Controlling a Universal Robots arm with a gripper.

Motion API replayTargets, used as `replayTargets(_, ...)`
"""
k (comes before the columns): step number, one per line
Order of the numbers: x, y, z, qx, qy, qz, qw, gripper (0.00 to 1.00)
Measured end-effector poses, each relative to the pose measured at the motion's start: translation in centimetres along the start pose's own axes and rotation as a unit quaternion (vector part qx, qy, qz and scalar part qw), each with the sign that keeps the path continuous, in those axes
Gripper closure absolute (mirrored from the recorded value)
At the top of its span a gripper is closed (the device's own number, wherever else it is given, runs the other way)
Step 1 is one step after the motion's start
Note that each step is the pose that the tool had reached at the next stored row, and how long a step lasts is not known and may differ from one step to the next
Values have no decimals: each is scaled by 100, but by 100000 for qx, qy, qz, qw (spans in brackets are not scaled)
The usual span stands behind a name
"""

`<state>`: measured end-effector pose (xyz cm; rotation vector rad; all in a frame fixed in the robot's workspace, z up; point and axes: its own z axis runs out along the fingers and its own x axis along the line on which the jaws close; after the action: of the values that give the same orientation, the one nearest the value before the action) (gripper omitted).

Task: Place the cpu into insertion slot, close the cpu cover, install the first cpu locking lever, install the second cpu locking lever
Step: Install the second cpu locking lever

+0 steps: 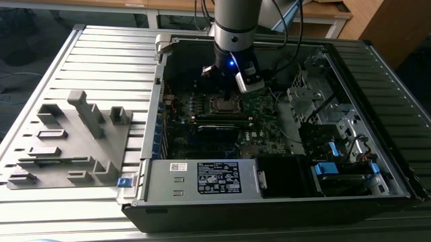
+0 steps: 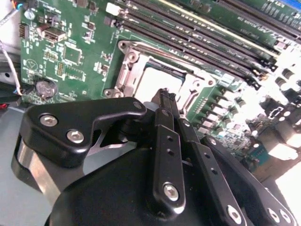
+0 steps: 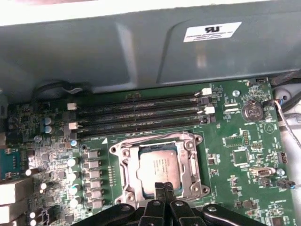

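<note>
The flat silver-grey square cpu (image 3: 160,171) sits in the black square insertion slot (image 3: 133,172), framed by the thin silver metal cpu cover (image 3: 123,164) lying flat. The black gripper (image 3: 163,187), its 2 fingers pressed together and holding nothing, hovers over the cpu.

You had the cpu (image 3: 160,168) lying flat in the slot (image 3: 123,172), its dull silver top facing up. The silver cover (image 3: 155,143) lay closed flat around it, framing the chip on the green board.
</note>
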<state>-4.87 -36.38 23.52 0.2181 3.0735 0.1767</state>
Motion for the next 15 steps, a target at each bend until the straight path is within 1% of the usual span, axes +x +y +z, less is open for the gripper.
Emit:
replayTargets(2, -17, 24, 3, 522, -79, 33, 99999, 89)
replayTargets(4, -24, 43, 6, 1132, -160, 14, 99993, 89)
replayTargets(5, -25, 48, 7, 1509, -217, 4, 99988, 89)
replayTargets(6, -26, 51, 8, 1721, -250, -5, 99985, 89)
replayTargets(15, -35, 70, 11, 1758, -257, -8, 99984, 89)
